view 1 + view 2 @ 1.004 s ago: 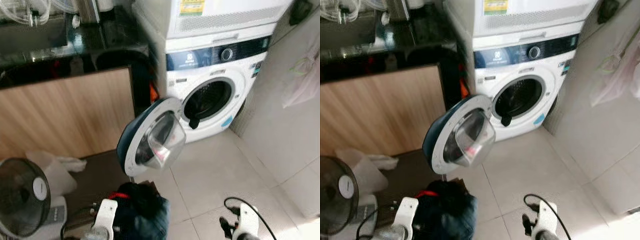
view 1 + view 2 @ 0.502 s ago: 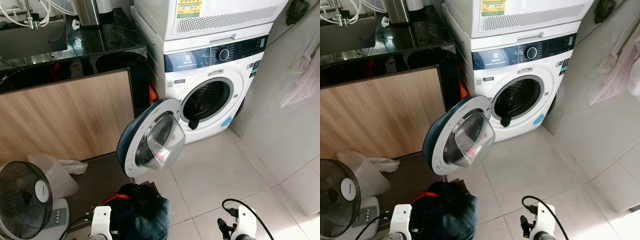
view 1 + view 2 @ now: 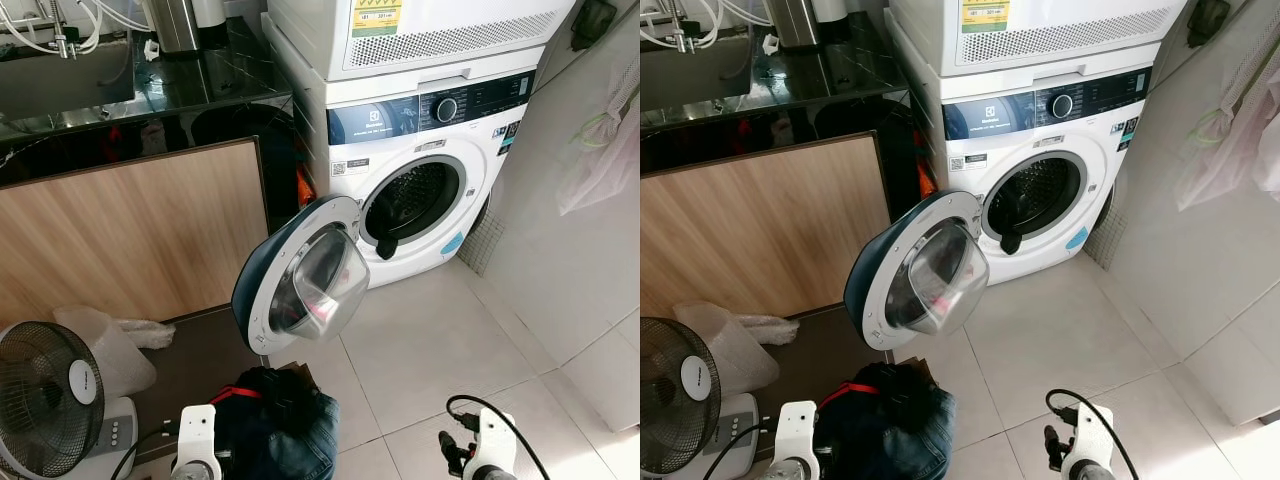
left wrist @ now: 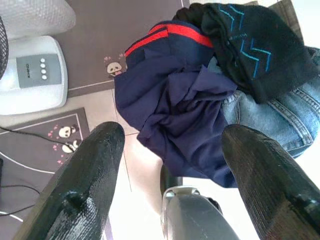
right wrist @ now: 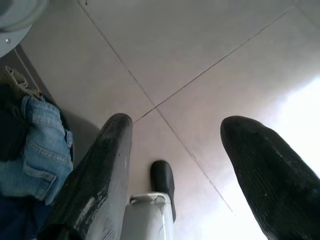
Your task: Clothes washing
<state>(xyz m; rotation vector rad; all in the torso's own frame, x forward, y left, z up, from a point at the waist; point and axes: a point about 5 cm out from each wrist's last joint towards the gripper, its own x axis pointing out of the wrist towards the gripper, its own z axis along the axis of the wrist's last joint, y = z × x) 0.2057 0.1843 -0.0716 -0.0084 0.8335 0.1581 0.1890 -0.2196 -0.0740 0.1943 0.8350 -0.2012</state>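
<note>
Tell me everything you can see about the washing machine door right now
The washing machine door is round, with a dark blue outer face, a white inner ring and a clear bulging glass bowl at its middle. It is swung wide open to the left of the drum opening, hanging over the tiled floor above the pile of clothes. Nothing touches it.

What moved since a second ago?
Only the camera and both grippers shifted a little and the blur cleared. The washer, its open door, the clothes pile and the fan stayed put. Both grippers, left and right, stayed open and empty.
</note>
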